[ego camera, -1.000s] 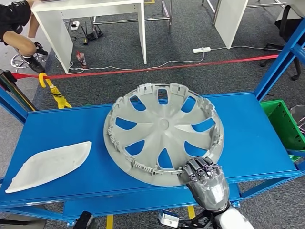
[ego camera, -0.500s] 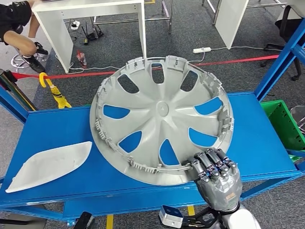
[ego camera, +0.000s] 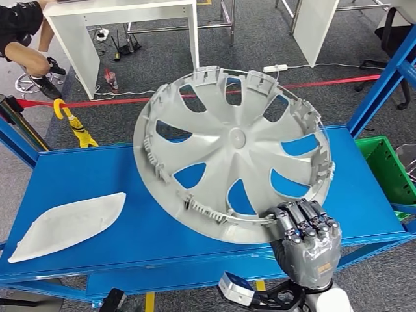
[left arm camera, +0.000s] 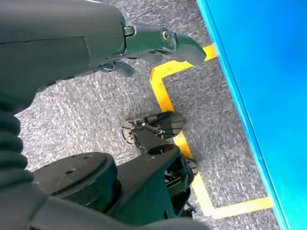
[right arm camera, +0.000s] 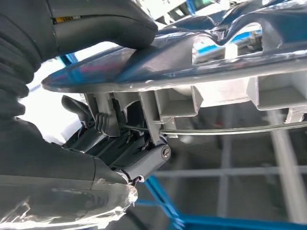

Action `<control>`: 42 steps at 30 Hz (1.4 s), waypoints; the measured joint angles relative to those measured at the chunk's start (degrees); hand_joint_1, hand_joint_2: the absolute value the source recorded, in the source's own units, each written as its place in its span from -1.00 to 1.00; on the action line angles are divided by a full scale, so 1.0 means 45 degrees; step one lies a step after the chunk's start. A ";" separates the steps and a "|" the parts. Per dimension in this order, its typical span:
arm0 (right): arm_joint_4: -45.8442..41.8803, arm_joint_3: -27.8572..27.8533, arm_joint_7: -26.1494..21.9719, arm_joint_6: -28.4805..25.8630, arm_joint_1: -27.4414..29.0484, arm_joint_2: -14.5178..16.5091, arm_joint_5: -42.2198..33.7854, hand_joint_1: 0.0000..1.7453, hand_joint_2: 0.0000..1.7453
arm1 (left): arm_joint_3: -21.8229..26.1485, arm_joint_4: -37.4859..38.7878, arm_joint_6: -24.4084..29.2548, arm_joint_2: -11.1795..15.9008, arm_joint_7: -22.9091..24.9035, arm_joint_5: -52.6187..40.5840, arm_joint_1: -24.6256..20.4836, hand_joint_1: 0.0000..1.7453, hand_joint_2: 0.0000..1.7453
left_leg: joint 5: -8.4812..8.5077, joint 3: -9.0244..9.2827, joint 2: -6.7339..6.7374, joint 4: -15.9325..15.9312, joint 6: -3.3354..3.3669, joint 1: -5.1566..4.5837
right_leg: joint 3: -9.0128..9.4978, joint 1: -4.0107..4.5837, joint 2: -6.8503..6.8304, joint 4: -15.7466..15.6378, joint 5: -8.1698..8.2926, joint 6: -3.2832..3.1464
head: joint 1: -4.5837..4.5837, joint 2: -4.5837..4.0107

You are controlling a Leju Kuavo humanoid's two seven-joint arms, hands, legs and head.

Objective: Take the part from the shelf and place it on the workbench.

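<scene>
One grey wheel cover [ego camera: 235, 153] is tilted up off the blue shelf [ego camera: 98, 175], its near rim pinched by the right hand [ego camera: 307, 237], thumb under and fingers over the edge. Left hand [left arm camera: 108, 43] hangs beside the shelf over grey carpet, fingers extended, holding nothing. Another pale flat part [ego camera: 66, 224] lies on the shelf's left end.

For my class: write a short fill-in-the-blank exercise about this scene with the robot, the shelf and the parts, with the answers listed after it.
1. The round grey plastic wheel cover is gripped at its rim by the robot's ____ hand.
2. The shelf under the wheel cover is coloured ____.
3. A flat white curved panel lies on the shelf to the cover's ____.
4. The left hand holds ____.

Answers: right; blue; left; nothing
</scene>
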 joint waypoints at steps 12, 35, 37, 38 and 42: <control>-0.0112 0.0273 -0.1185 0.0000 0.0809 -0.0106 -0.0906 1.00 1.00 | -0.0012 0.0001 0.0228 0.0011 0.0062 -0.0519 0.0021 -1.00 1.00 | -0.0072 -0.0012 0.0003 0.0119 0.0269 -0.0073 | 0.0092 -0.0064 -0.0001 -0.0060 0.0006 0.0219 | -0.0008 0.0001; -0.0979 0.0574 0.0841 0.0000 0.1438 -0.0705 0.0258 1.00 1.00 | -0.0148 0.0005 0.0068 -0.0070 0.0435 -0.1112 -0.0187 -1.00 1.00 | -0.2128 -0.1397 0.0284 0.3822 -0.0239 0.0166 | -0.0432 0.0033 0.0296 0.0122 0.0320 -0.0331 | -0.0018 0.0002; -0.1033 0.0710 0.1069 0.0000 0.1454 -0.0901 0.0318 1.00 1.00 | -0.0181 0.0005 0.0056 -0.0073 0.0521 -0.1184 -0.0244 -1.00 1.00 | -0.1558 -0.0638 0.0192 0.2822 -0.0094 0.0139 | -0.0674 0.0061 0.0524 0.0124 0.0539 -0.0294 | -0.0017 0.0001; -0.1073 0.0771 0.1150 0.0000 0.1464 -0.0980 0.0329 1.00 1.00 | -0.0206 0.0005 0.0050 -0.0068 0.0566 -0.1229 -0.0284 -1.00 1.00 | -0.1268 -0.0040 -0.0011 0.1871 0.0008 0.0122 | -0.0786 0.0061 0.0638 0.0126 0.0653 -0.0262 | -0.0016 0.0001; -0.1235 0.0879 0.1311 0.0000 0.1515 -0.1224 0.0334 1.00 1.00 | -0.0321 0.0005 0.0042 -0.0068 0.0669 -0.1353 -0.0389 -1.00 1.00 | -0.0871 0.0928 -0.0449 0.0095 0.0087 0.0053 | -0.1023 0.0033 0.1031 0.0026 0.1120 0.0034 | -0.0025 0.0002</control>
